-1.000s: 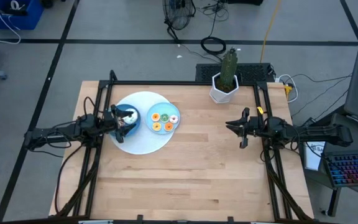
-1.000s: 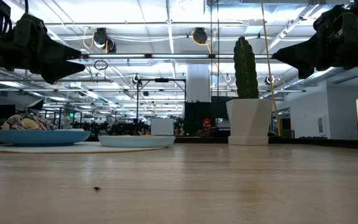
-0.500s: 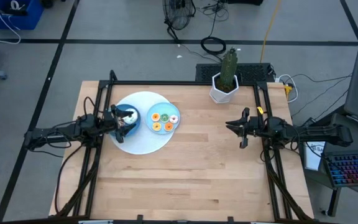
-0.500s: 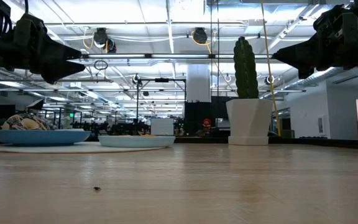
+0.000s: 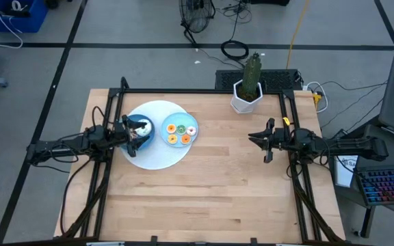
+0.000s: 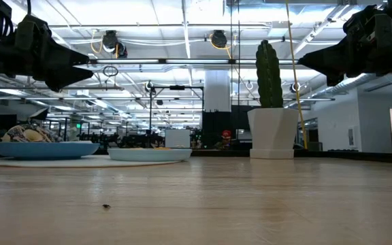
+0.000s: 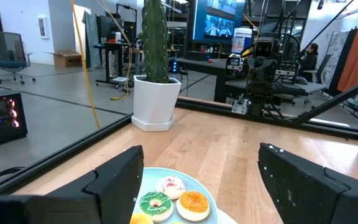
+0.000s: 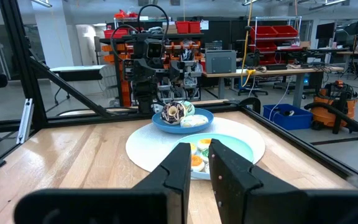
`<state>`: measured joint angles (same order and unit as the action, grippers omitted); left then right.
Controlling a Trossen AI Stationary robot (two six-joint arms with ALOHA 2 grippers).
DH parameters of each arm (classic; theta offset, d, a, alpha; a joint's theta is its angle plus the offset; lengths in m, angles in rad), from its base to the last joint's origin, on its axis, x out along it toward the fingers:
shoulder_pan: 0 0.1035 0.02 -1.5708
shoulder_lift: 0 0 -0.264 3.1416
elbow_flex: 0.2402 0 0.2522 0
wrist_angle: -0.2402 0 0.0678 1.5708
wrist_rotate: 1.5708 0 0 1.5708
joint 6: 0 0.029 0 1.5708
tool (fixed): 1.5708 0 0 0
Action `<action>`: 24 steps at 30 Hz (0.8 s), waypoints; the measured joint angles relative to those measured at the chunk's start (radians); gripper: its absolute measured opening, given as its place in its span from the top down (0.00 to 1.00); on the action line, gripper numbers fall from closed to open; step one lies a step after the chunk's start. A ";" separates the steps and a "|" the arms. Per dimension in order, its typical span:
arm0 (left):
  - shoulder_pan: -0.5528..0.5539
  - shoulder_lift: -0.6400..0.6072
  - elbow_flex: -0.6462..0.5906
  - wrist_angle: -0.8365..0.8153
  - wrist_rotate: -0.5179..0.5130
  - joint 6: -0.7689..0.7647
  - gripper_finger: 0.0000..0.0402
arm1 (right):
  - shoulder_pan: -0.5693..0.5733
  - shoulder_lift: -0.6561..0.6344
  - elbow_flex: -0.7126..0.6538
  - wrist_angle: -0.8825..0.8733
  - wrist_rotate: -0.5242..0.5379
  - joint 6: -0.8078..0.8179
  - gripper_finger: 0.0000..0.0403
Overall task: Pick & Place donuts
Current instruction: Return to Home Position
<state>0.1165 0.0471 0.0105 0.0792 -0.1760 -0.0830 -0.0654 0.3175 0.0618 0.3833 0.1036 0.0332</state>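
Both dark arms hang over the light wooden table (image 5: 204,195), and neither one is carrying a thing. On the left side, the left gripper (image 5: 142,130) hovers right above the dark blue shallow bowl (image 8: 182,128), fingers (image 7: 114,180) spread wide apart with nothing between them. In that bowl sit the large ring donuts (image 8: 180,112), heaped together: a chocolate brown one with pale icing leans up at the front, and a green-and-white one lies beside it. Just to the right of the bowl is the light blue round plate (image 6: 150,155), and on it the small iced ring donuts (image 5: 179,132) lie flat in a tight cluster, showing green, orange, yellow and white-with-pink icing. Bowl and plate both rest on the white round mat (image 5: 157,158), which lies on the left half of the table, toward the far side. Over on the right, well apart from all the donuts, the right gripper (image 5: 253,139) points left across the bare wood, its fingers (image 8: 229,174) drawn together with barely a slit between them, holding nothing. From table height, both grippers ride well clear of the tabletop. At the far edge, right of centre, the tall green cactus (image 5: 252,74) stands upright in its white angular pot (image 5: 241,102), well clear of both arms.
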 joint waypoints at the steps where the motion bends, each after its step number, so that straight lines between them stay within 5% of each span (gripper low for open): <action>1: 0.000 0.000 0.000 0.000 0.000 0.000 0.22 | 0.000 0.000 0.000 0.000 0.000 0.000 0.89; 24: 0.000 0.000 0.000 0.000 0.000 0.000 0.21 | 0.000 0.000 0.000 0.000 0.000 0.000 0.89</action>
<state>0.1165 0.0471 0.0105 0.0791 -0.1761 -0.0830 -0.0654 0.3175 0.0618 0.3833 0.1036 0.0334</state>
